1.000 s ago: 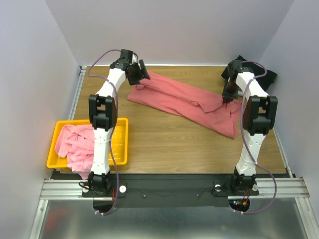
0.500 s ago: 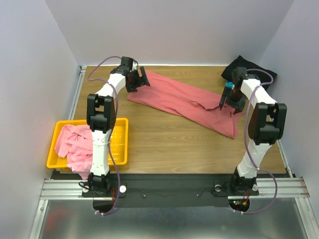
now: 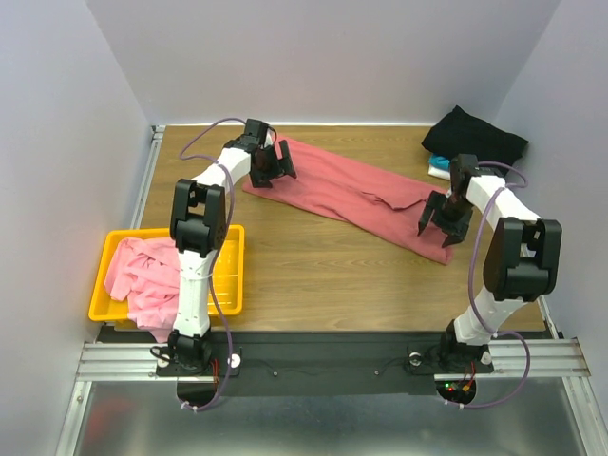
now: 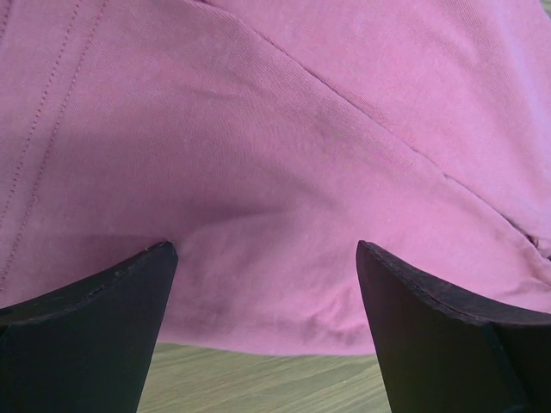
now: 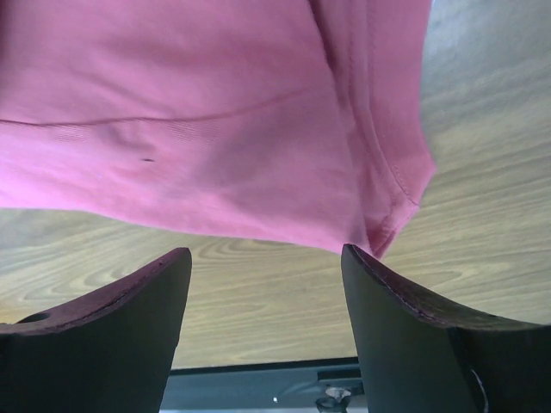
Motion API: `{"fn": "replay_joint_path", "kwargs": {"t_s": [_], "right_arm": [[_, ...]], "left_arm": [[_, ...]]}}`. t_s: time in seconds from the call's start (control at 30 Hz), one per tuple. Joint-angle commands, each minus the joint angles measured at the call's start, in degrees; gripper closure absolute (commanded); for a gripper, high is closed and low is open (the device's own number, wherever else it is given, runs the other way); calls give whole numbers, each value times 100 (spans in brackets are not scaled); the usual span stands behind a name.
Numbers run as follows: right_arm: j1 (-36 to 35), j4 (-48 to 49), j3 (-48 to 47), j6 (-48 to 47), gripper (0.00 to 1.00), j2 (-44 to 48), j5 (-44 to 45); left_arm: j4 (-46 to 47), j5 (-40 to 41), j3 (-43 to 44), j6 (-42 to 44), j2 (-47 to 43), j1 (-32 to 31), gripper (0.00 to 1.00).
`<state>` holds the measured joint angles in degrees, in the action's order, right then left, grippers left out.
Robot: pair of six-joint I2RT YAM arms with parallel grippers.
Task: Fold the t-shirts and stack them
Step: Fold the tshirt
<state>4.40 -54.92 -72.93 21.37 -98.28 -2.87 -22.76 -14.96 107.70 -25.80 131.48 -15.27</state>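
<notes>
My left pincer (image 4: 263,249) and my right pincer (image 5: 267,254) are both spread wide, holding nothing, over the dusty-red t-shirt (image 3: 351,195).

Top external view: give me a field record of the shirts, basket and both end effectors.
dusty-red t-shirt: long diagonal band across the table, not compactly folded
light pink t-shirt: bunched in the yellow basket, spilling over its near edge
black t-shirt: folded, far right corner
left end effector: open, at red shirt's far-left end, nothing held
right end effector: open, at its near-right end, nothing held
stack: far right corner, black on top of blue and white
</notes>
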Motion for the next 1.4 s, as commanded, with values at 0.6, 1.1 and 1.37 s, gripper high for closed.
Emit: {"fn": "replay_joint_path", "kwargs": {"t_s": [0.6,1.1,1.37], "right_arm": [[456,596,428,-115,51,-42,-99],[790,578,95,-414,100,-218,481],[922,587,-555,-633,100,-595,516]], "left_arm": [[-97,196,-408,304,-360,278,1],[-325,151,119,1138,-158,516,1],[-273,64,120,1464,-158,516,1]]}}
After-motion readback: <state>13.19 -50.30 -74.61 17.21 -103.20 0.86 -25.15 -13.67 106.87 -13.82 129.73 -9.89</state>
